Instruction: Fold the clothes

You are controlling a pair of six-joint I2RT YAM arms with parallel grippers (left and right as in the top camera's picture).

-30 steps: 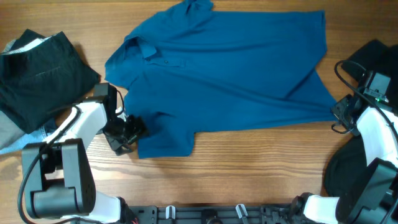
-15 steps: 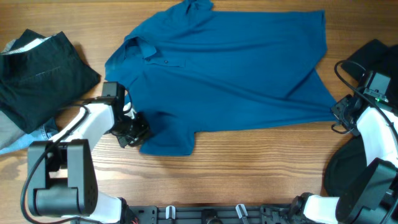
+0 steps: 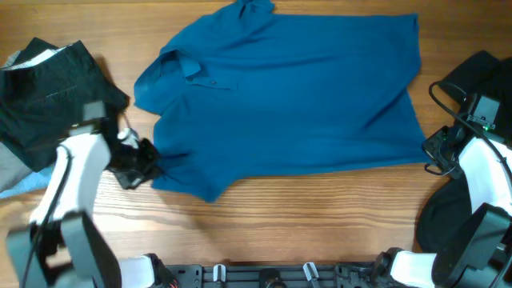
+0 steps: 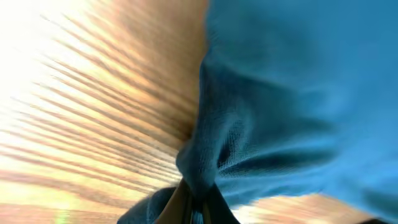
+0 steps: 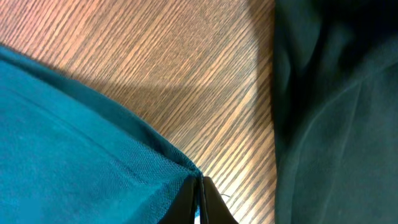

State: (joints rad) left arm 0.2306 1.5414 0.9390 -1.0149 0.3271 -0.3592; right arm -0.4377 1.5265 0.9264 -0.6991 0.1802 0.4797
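The left gripper (image 4: 198, 205) is pressed onto a bunched fold of the blue shirt (image 4: 298, 87), a pinch that only its wrist view shows. In the overhead view that arm is blurred, at the shirt's near-left edge. The right gripper (image 5: 195, 198) is clamped on a hem corner, with a loose black garment (image 5: 336, 93) just beside it. Overhead, its jaws are too small to read. Only that view shows the shirt spread across the middle of the wooden table (image 3: 320, 224), collar to the left, with 1 folded black garment (image 3: 52, 96) at far left.
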